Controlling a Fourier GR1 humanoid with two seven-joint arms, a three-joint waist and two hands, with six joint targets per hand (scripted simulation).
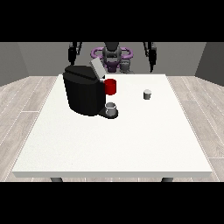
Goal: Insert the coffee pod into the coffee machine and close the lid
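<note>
The small grey coffee pod (147, 94) stands upright on the white table (109, 144), to the right of the black coffee machine (83, 91). The machine's grey lid (97, 68) is tilted up and open, with a red part (110, 86) showing beneath it. A grey cup (111, 107) sits on the machine's front tray. Both hands are held up behind the table's far edge, well away from pod and machine: the hand at the view's left (71, 56) behind the machine, the hand at the view's right (152, 64) beyond the pod. Neither hand holds anything.
The robot's torso (112, 54) with purple parts is behind the far table edge. Wide bare tabletop stretches in front of the machine and the pod. Wooden floor surrounds the table.
</note>
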